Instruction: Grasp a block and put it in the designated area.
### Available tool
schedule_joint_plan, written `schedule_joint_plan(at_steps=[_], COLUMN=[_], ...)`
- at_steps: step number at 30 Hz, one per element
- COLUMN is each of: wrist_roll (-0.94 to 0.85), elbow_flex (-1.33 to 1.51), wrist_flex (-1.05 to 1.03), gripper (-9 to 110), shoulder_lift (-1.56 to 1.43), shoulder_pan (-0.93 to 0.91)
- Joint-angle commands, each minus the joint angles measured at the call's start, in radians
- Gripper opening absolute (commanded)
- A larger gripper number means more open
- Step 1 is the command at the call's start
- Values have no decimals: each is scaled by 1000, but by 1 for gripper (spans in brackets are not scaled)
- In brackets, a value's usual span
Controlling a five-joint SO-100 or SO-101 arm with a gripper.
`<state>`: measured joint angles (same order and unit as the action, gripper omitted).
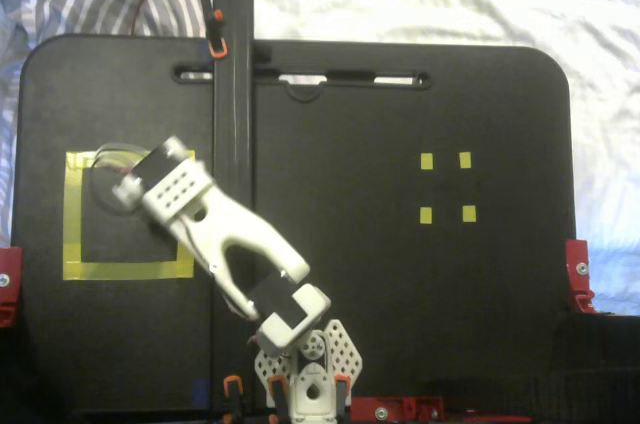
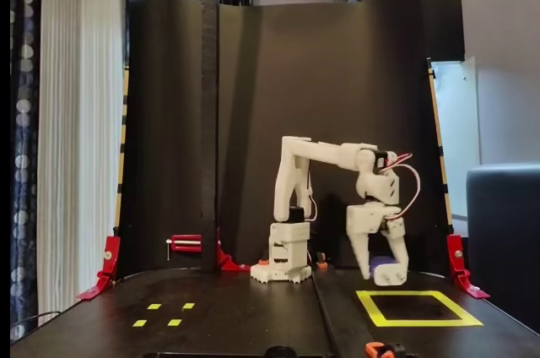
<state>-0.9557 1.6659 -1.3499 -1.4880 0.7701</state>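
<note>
The white arm (image 1: 230,234) reaches from its base at the bottom edge of the top-down fixed view up and to the left, so that its wrist and gripper (image 1: 125,189) hang over the designated area (image 1: 75,244), a square outline of yellow tape on the black board (image 1: 400,284). In the front fixed view the same arm (image 2: 325,154) bends over and down, and the gripper (image 2: 381,270) points at the board just behind the far edge of the designated area (image 2: 419,308).

The block (image 2: 380,263) shows only in the front fixed view, as a small dark-blue patch between the 2 white fingers (image 2: 393,273). The fingers sit close against it on either side, so the gripper appears clamped on the block. The block hangs low, close to the board; whether it touches the surface cannot be told. In the top-down fixed view the arm's own body covers the block.

4 small yellow tape squares (image 1: 447,187) lie well apart from the arm, on the right half of the board in the top-down view and at the lower left (image 2: 164,314) in the front view. A dark vertical post (image 1: 232,74) crosses the top-down view beside the designated area.
</note>
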Motion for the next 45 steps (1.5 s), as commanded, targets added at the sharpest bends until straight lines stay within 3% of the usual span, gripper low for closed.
schedule_joint_plan(at_steps=[1,45], wrist_roll=[28,92], elbow_flex=[-3,-5], wrist_flex=[14,186], gripper=[20,20], shoulder_lift=[-29,250], shoulder_pan=[46,104])
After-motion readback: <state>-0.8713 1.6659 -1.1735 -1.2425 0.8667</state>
